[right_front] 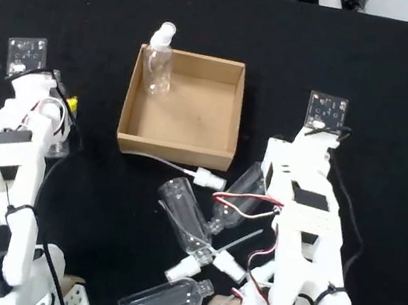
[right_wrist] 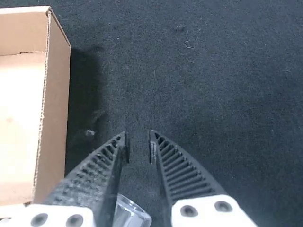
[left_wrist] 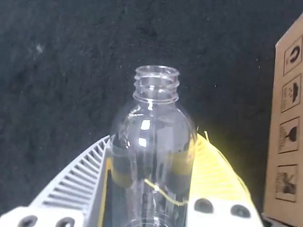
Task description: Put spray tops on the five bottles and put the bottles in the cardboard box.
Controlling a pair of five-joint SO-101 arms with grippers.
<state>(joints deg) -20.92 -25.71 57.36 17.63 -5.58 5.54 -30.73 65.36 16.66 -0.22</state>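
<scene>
Overall, black cloth table [right_front: 377,65]; left pincer [left_wrist: 155,142] tight around capless bottle [left_wrist: 156,94], right pincer [right_wrist: 138,144] narrowly ajar.

Left gripper [left_wrist: 151,189] clamping uncapped clear bottle [left_wrist: 154,142], cardboard box [left_wrist: 286,127] beside

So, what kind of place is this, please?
Likely a robotics lab bench: two white arms side by side, a black-covered table, clear bottles and a cardboard box set out for practice.
</scene>
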